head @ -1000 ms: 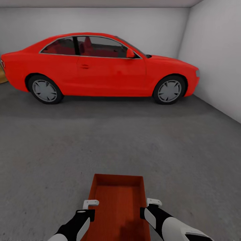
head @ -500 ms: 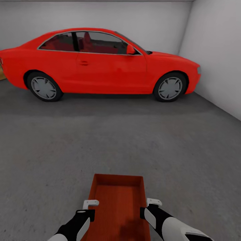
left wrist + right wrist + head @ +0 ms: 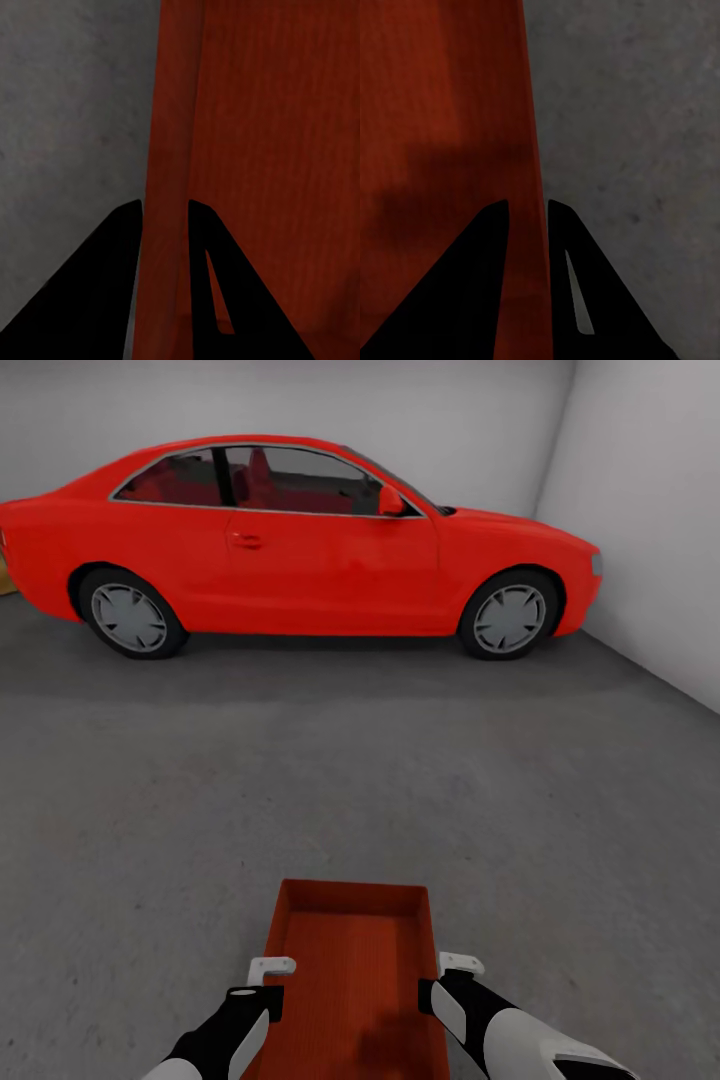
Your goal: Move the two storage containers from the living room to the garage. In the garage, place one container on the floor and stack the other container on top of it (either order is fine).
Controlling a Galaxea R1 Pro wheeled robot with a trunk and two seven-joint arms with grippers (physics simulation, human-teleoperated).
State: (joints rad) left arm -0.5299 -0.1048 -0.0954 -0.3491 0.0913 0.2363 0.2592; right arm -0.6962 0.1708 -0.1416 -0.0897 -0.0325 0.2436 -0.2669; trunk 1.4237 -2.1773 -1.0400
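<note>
Carried in the garage, above the grey concrete floor (image 3: 400,790): a long shallow red-orange container (image 3: 350,970), held by both long side walls. Left gripper (image 3: 163,206) pinching the left wall, one finger inside, one outside. Right gripper (image 3: 528,204) clamped likewise on the right wall. Ahead, parked side-on by the white back wall (image 3: 480,420), a red car (image 3: 300,550).

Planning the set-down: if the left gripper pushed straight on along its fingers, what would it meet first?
The left gripper already straddles the container's side wall. Straight on, its fingers would slide along that wall, then probably reach the concrete floor beyond; depth is unclear.
</note>
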